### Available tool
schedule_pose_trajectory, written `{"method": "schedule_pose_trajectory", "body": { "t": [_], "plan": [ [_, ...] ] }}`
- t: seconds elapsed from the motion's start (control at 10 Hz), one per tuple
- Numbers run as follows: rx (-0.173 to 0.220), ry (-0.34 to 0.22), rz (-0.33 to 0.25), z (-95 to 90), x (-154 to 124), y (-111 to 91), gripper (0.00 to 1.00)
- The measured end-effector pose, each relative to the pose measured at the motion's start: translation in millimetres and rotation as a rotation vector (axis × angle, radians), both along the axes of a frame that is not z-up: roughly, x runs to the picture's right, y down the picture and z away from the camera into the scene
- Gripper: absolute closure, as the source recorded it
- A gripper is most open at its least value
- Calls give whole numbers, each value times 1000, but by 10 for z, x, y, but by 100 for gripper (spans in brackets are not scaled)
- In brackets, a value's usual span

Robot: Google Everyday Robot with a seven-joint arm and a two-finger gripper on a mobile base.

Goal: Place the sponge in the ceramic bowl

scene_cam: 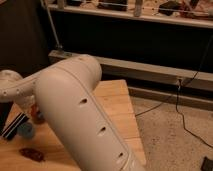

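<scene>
Your gripper [15,125] hangs low just left of the light blue cup [26,131]; you cannot tell whether it grips anything. The sponge is out of sight, and the ceramic bowl [36,114] shows only as a reddish sliver above the cup, behind the arm [85,125]. That fits a sponge already in the bowl, so get a view into the bowl first.

The white arm [85,115] (gripper out of sight) looms over the wooden table [117,107].
</scene>
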State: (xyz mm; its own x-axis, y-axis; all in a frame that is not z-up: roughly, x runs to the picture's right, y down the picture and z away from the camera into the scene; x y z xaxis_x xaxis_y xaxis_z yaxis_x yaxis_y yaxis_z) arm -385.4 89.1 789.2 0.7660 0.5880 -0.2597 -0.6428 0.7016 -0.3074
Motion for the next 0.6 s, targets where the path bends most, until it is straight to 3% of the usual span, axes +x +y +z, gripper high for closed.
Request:
{"method": "schedule_pose_trajectory", "body": {
  "t": [0.2,0.3,0.4,0.6],
  "plan": [
    [-23,3,31,-114,-17,-16,20],
    [-34,20,79,-199,21,-97,20],
    [-43,47,141,-248,96,-185,20],
    [-59,149,320,-255,453,-453,20]
  ]
}}
